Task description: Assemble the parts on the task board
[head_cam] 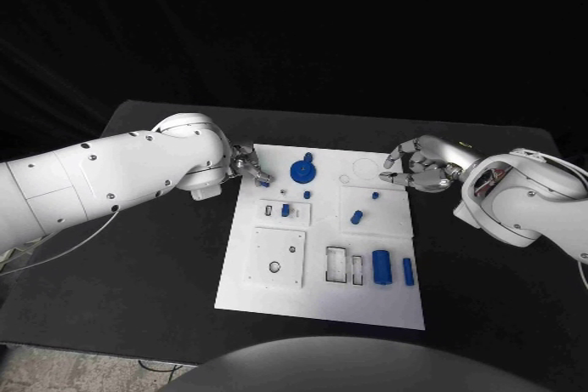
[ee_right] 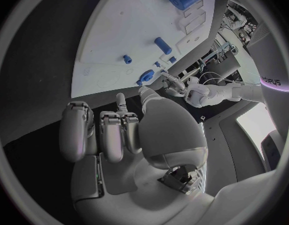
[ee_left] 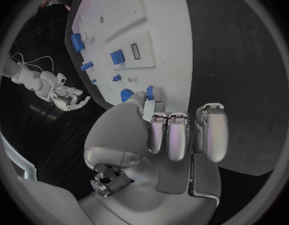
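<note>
Leftmost, the left hand [head_cam: 249,166] is pinching a small blue part [head_cam: 263,183] at the task board [head_cam: 321,303]'s upper-left edge — fingertips closing on it. Rightward, the right hand [head_cam: 415,168] is hovering by the upper-right corner — fingers curling, holding nothing.

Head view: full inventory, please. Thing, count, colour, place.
Table: one, black, under everything.
Task board: one, white, mid-table, with raised white blocks and slots.
Gear-like part: one, blue, far middle of the board.
Cylinders: two, blue, a thick and a thin one, near right of the board.
Small parts: several, blue, scattered across the board's middle.
Small piece: one, blue, far left board corner, at the left hand's fingertips; grip unclear.
Left hand: silver, at the board's far left corner.
Right hand: silver, fingers curled, at the board's far right edge, nothing visible in it.
</note>
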### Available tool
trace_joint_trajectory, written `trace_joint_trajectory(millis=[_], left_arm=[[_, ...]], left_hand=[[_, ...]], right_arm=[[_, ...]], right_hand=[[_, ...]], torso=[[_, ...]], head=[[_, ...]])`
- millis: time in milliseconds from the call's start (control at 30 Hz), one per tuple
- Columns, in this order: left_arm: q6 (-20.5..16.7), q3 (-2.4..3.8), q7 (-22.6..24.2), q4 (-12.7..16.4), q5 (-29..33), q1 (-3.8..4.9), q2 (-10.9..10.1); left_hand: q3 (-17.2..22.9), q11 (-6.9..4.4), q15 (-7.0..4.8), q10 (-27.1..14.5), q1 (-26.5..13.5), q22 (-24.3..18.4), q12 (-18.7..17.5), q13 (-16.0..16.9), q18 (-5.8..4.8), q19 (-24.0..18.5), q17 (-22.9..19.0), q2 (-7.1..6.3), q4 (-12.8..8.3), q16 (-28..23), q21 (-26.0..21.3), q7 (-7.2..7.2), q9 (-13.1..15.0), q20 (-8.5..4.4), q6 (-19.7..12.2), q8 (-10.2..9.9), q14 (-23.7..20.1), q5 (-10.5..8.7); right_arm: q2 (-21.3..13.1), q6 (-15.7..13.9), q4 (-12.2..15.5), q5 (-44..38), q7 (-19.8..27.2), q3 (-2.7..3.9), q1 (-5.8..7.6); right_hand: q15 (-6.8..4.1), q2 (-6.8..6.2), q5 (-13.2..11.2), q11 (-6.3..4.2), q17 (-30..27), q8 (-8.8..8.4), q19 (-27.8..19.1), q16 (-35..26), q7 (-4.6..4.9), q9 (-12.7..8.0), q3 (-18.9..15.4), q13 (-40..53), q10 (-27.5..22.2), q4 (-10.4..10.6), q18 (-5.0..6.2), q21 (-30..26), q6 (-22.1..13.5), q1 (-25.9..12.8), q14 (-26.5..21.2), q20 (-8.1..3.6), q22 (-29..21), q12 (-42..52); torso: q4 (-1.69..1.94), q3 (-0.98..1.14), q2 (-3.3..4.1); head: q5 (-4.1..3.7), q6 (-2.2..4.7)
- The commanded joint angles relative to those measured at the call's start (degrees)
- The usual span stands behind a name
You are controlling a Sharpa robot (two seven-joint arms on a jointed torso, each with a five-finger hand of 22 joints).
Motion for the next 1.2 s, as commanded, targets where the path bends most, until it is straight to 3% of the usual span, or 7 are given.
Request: trace_joint_trajectory(millis=[33,200,400,700,1000,1200], left_arm=[[-1.03,0.01,0.51,1.42,1.10,-0.03,-0.75],[-1.70,0.05,0.19,4.09,1.25,0.00,-2.60],[-3.39,0.05,0.06,9.27,1.30,0.12,-6.31],[-7.12,-1.21,1.36,15.91,-3.41,0.11,-10.17],[-8.75,-2.56,1.20,17.43,-4.19,-0.10,-11.02],[-9.20,-2.93,1.24,17.27,-4.25,-0.70,-10.80]], left_hand=[[0.48,-0.11,0.12,5.89,0.89,10.23,0.14,14.94,0.16,0.47,15.08,-0.03,-0.06,0.14,-0.21,-0.32,-0.09,0.24,-0.10,-0.39,6.01,0.54],[0.52,-0.11,0.11,5.89,0.93,10.21,0.14,14.94,0.18,0.43,15.08,-0.05,-0.09,0.14,-0.24,-0.31,-0.09,0.24,-0.11,-0.41,6.01,0.62],[0.92,-0.11,0.11,5.89,1.14,10.19,0.14,14.94,0.19,0.39,15.08,-0.25,-0.26,0.14,-0.31,-0.30,-0.17,0.22,-0.19,-0.60,6.01,1.22],[1.52,-0.10,0.09,5.89,1.49,10.42,0.14,14.94,0.11,0.63,15.08,-0.38,-0.48,0.14,-0.09,-0.26,-0.21,0.20,-0.41,-0.82,6.01,1.94],[1.78,-0.11,0.08,5.89,1.59,10.54,0.14,14.94,0.07,0.77,15.08,-0.31,-0.47,0.14,0.03,-0.25,-0.20,0.20,-0.41,-0.84,6.01,2.09],[1.95,-0.11,0.07,5.89,1.66,10.57,0.14,14.94,0.06,0.80,15.08,-0.25,-0.47,0.14,0.05,-0.26,-0.18,0.19,-0.35,-0.83,6.01,2.15]], right_arm=[[-0.11,0.58,0.12,0.07,0.05,-0.01,-0.04],[-0.27,0.55,0.23,0.07,0.01,-0.01,-0.05],[-0.51,0.59,0.43,0.08,-0.12,-0.01,-0.05],[-0.49,0.64,0.36,0.16,-0.13,-0.01,-0.05],[-0.30,0.55,0.24,0.23,-0.03,-0.01,-0.15],[-0.26,0.49,0.21,0.40,0.04,-0.01,-0.22]], right_hand=[[0.54,0.12,0.33,0.45,12.86,-0.30,0.17,-0.10,-0.12,-0.08,0.07,15.10,6.11,-0.20,-0.14,-0.23,0.39,0.63,5.47,0.26,10.65,0.22],[0.54,0.12,0.33,0.45,12.86,-0.30,0.17,-0.10,-0.12,-0.08,0.07,15.10,6.11,-0.20,-0.14,-0.23,0.39,0.63,5.47,0.26,10.65,0.22],[0.54,0.12,0.33,0.45,12.86,-0.30,0.17,-0.10,-0.12,-0.08,0.07,15.10,6.11,-0.20,-0.14,-0.23,0.39,0.63,5.47,0.26,10.65,0.22],[0.54,0.15,0.60,0.45,12.83,-0.33,0.17,-0.12,-0.12,-0.13,0.10,15.10,6.11,-0.21,-0.14,-0.23,0.40,0.70,5.46,0.26,10.65,0.22],[0.54,0.17,1.01,0.46,12.80,-0.38,0.15,-0.15,-0.12,-0.23,0.19,15.10,6.11,-0.29,-0.13,-0.29,0.44,0.91,5.45,0.27,10.64,0.22],[0.54,0.18,1.42,0.46,12.74,-0.42,0.12,-0.19,-0.11,-0.32,0.26,15.10,6.11,-0.36,-0.11,-0.39,0.49,1.08,5.44,0.27,10.61,0.22]], torso=[[-0.02,0.02,-0.02],[-0.03,0.01,0.01],[-0.04,0.05,-0.04],[-0.05,-0.03,-0.18],[-0.11,0.00,-0.14],[-0.07,0.06,-0.10]], head=[[0.04,0.01],[0.15,0.01],[0.44,0.01],[0.76,0.01],[0.99,0.01],[1.00,0.01]])
